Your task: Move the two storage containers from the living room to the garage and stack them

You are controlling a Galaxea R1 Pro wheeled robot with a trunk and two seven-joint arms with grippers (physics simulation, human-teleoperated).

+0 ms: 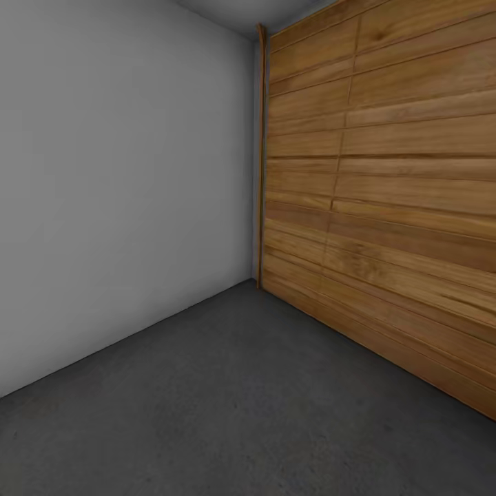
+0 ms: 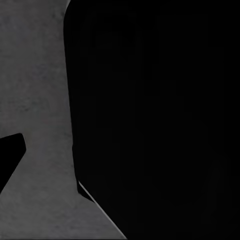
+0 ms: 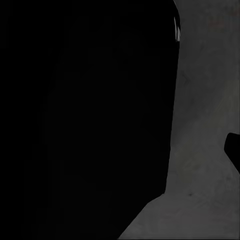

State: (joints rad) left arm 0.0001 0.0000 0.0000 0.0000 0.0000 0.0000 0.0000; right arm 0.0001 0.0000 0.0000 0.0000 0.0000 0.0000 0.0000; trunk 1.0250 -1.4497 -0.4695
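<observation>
Ahead of me the garage's plank door (image 1: 386,207) meets grey floor (image 1: 227,413), likely my drop spot; whether my pincers grip anything, I cannot tell.

Wall (image 1: 124,193) left, plank door (image 1: 386,207) right, meeting behind the floor (image 1: 241,413)

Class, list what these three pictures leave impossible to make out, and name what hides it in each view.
- Left wrist view: a large black shape covers most of the floor; what it is, unclear.
- Right wrist view: likewise, a black mass.
- Head view: wooden door cut off by the right edge.
- Gripper states: cannot tell.
</observation>
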